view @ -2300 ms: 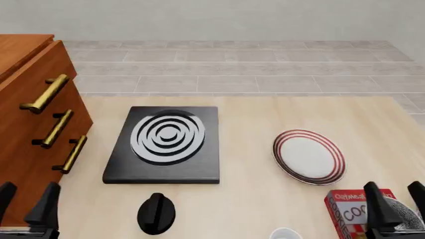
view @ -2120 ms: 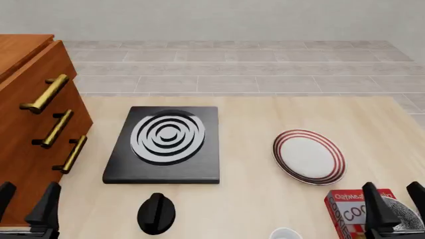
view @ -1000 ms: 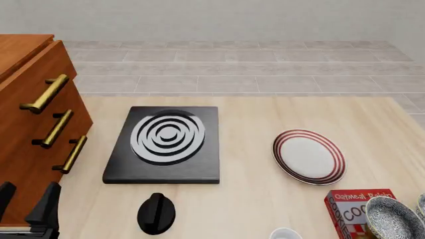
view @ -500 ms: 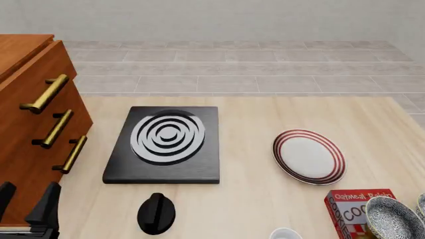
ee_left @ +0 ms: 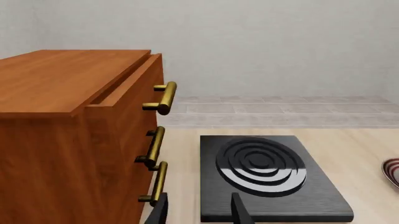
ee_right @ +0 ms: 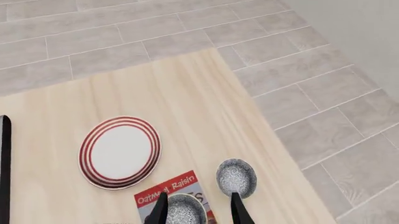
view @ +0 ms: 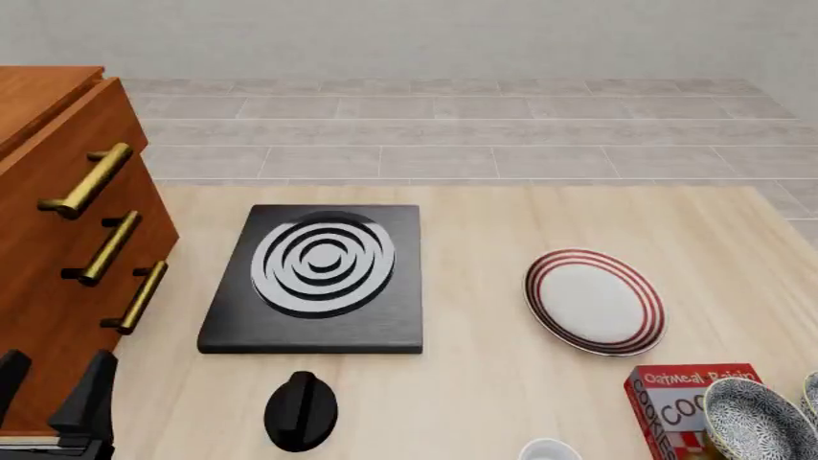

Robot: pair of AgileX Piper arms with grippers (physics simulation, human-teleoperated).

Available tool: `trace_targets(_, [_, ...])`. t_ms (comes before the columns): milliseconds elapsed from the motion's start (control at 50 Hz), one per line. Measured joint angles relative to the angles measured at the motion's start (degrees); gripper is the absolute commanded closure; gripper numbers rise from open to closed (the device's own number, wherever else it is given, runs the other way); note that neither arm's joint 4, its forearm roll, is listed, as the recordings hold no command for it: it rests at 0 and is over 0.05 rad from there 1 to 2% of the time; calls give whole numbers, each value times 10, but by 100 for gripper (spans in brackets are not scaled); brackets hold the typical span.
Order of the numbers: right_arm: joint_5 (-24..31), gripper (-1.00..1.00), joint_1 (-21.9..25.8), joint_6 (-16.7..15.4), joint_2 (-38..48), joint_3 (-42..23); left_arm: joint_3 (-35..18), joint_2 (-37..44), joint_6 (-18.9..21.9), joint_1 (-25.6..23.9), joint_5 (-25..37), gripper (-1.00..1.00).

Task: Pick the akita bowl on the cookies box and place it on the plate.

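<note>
Right wrist view shows my right gripper (ee_right: pixel 198 210) spread above the bowl (ee_right: pixel 184 209) on the cookies box (ee_right: pixel 169 190); plate (ee_right: pixel 119 152) empty; left gripper (ee_left: pixel 198 212) spread too.

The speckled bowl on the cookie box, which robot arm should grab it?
Probably the right. In its wrist view the right gripper hangs open right over the akita bowl on the cookies box, with the plate close by. The left gripper is far off, by the wooden drawers.
</note>
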Motion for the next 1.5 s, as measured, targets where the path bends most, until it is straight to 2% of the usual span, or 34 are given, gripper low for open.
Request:
trace_targets(900, [-91, -100, -88, 30, 28, 157, 0, 0, 0, 0, 0, -100])
trace_targets(1500, [-163, -100, -103, 34, 53, 264, 0, 0, 0, 0, 0, -100])
